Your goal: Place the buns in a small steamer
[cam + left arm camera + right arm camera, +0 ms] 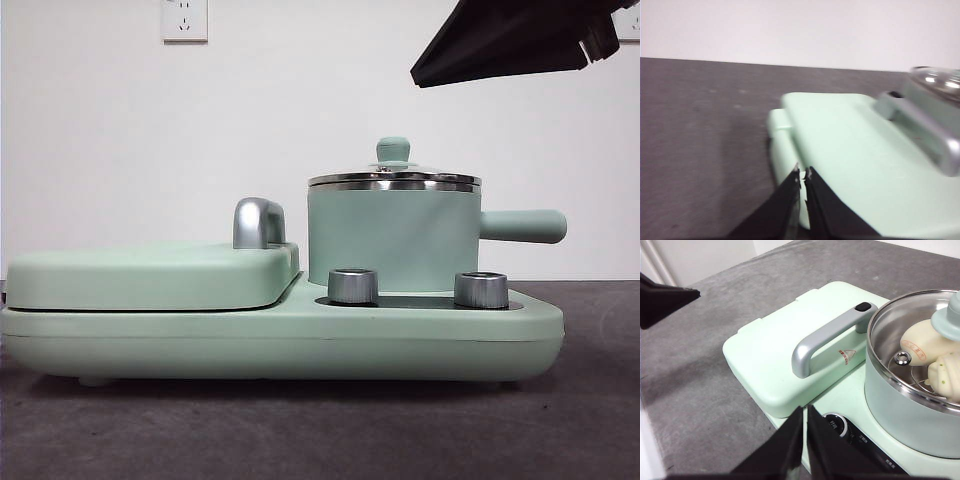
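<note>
The small steamer [900, 415] is a mint-green pot with a steel rim, and its glass lid [905, 315] is on. Through the lid I see both buns on a wire rack: a smooth one [922, 342] and a pleated one with green flecks [946, 374]. In the front view the steamer [393, 240] stands on the right of the appliance, its handle [525, 226] pointing right; the buns are hidden there. My right gripper [805, 412] is shut and empty, above the knobs beside the steamer. My left gripper [802, 174] is shut and empty over the griddle cover's corner.
The flat griddle cover [150, 275] with its chrome handle [258, 222] fills the appliance's left half. Two steel knobs [352, 286] sit at the front below the steamer. A black arm tip [520, 40] hangs at the top right. Grey table [300, 430] surrounds the base.
</note>
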Controlling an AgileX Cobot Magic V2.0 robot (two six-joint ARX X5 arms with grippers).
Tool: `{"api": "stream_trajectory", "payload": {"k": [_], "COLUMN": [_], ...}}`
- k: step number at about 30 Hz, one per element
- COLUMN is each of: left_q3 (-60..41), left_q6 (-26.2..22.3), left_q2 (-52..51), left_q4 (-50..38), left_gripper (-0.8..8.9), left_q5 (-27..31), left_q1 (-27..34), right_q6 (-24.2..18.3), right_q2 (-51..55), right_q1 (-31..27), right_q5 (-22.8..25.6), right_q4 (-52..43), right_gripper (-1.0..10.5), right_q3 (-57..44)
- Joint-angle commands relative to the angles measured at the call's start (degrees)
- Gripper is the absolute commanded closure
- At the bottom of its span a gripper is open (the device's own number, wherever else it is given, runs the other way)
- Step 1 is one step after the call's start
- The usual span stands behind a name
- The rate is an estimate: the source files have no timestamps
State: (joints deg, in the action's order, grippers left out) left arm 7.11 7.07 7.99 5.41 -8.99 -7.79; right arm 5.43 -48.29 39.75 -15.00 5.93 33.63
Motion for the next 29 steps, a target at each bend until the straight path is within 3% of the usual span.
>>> {"api": "stream_trajectory", "payload": {"k": [1, 8, 25, 29], "left_q3": [-2.23, -6.40, -6.38, -6.38], "left_q6": [-0.13, -0.22, -0.31, -0.31], "left_q2": [-2.54, -7.96, -7.76, -7.76], "left_q4": [-1.18, 0.35, 0.59, 0.59], "left_gripper": [7.93, 7.93, 7.93, 7.93], "left_q5": [2.80, 5.01, 5.01, 5.01], "left_q1": [1.92, 5.90, 6.12, 6.12], "right_q6": [0.57, 0.57, 0.57, -5.51], "right_q2": [-0.17, -0.17, -0.17, 2.10], "right_q1": [0.57, 0.57, 0.57, -0.44], "right_q5": [-0.02, -0.02, 0.00, 3.08], "right_q4": [-0.39, -0.39, -0.37, 0.72], "right_gripper": [9.4, 9.4, 9.4, 9.4], "right_q3": [0.98, 0.98, 0.98, 0.85]}}
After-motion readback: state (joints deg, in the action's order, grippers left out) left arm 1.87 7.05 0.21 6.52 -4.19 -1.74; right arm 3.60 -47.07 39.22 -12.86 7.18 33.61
